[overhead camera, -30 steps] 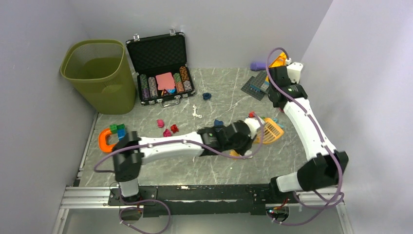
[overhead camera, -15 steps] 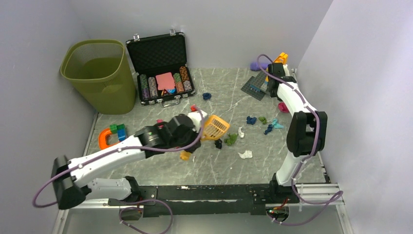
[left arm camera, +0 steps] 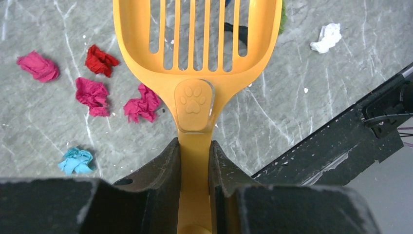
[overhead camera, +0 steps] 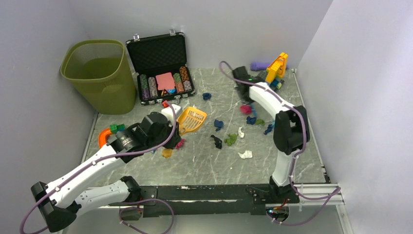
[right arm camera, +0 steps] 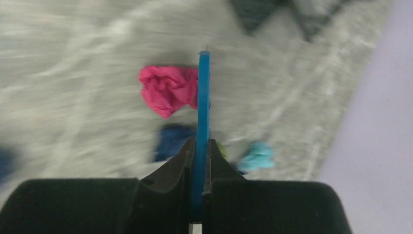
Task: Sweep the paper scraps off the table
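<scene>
Several paper scraps lie on the grey marble table (overhead camera: 204,165): pink (overhead camera: 245,109), dark blue (overhead camera: 218,124), black (overhead camera: 216,141), green (overhead camera: 230,139) and white (overhead camera: 245,154). My left gripper (overhead camera: 170,116) is shut on the handle of an orange slotted scoop (overhead camera: 191,120), held above the table left of centre. In the left wrist view pink (left arm camera: 142,103), red (left arm camera: 101,59) and cyan (left arm camera: 75,161) scraps lie to the left of the scoop. My right gripper (right arm camera: 200,144) is shut on a thin blue flat tool (right arm camera: 203,92), next to a pink scrap (right arm camera: 165,90). It shows blurred.
A green mesh bin (overhead camera: 100,73) stands back left. An open black case of poker chips (overhead camera: 160,73) is beside it. Toy bricks (overhead camera: 117,128) and an orange ring (overhead camera: 102,139) lie at the left edge, a yellow toy (overhead camera: 275,68) back right. A metal rail (overhead camera: 195,192) runs along the front.
My left arm has swung left with the scoop, from right of centre to left of centre. My right arm has moved from the back right corner toward the middle, and a pink scrap went left with it.
</scene>
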Available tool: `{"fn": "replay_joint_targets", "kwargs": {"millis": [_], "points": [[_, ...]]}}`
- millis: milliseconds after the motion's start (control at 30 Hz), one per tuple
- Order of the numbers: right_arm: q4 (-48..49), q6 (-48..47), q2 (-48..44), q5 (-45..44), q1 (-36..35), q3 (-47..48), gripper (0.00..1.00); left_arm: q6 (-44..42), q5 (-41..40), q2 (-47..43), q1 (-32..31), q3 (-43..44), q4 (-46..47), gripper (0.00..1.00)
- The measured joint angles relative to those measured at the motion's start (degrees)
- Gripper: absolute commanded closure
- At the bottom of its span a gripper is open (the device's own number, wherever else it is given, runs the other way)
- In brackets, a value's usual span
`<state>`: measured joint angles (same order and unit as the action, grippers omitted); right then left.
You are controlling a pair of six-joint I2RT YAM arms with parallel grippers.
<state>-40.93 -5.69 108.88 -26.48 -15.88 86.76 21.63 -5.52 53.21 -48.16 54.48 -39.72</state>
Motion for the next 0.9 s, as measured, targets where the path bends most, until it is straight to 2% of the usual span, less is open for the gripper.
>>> {"fn": "replay_joint_targets", "kwargs": {"millis": [167, 267, 367, 467, 667, 800, 900], "points": [[-9.9, 11.0, -0.1, 6.3, -13.2, 10.8, 1.00, -0.6, -0.3, -1.1, 1.3, -0.1, -0.9, 1.00], [-13.8, 15.1, -1.2, 4.7, -15.3, 15.3, 1.00, -1.0, -0.3, -1.6, 1.5, -0.1, -0.9, 1.00], [-17.9, 17.0, -4.0, -1.0, -12.9, 15.6, 1.00, -1.5, -0.5, -2.1, 1.6, -0.1, -1.6, 1.00], [-20.0, 17.7, -7.8, -8.2, -6.9, 14.1, 1.00, -2.1, -0.8, -3.1, 1.6, -0.1, -1.8, 1.00], [-20.1, 17.1, -11.2, -22.7, 6.6, 3.3, 1.00, -3.4, -0.8, -5.8, 1.7, -0.1, -1.7, 1.00], [-17.4, 14.9, -9.6, -23.7, 9.1, -5.2, 1.00, -3.9, -0.8, -6.3, 1.9, -0.2, -1.7, 1.00], [-16.7, 15.2, -7.2, -18.8, 8.3, -6.2, 1.00, -4.0, -0.9, -6.4, 1.9, -0.7, -1.7, 1.00]]}}
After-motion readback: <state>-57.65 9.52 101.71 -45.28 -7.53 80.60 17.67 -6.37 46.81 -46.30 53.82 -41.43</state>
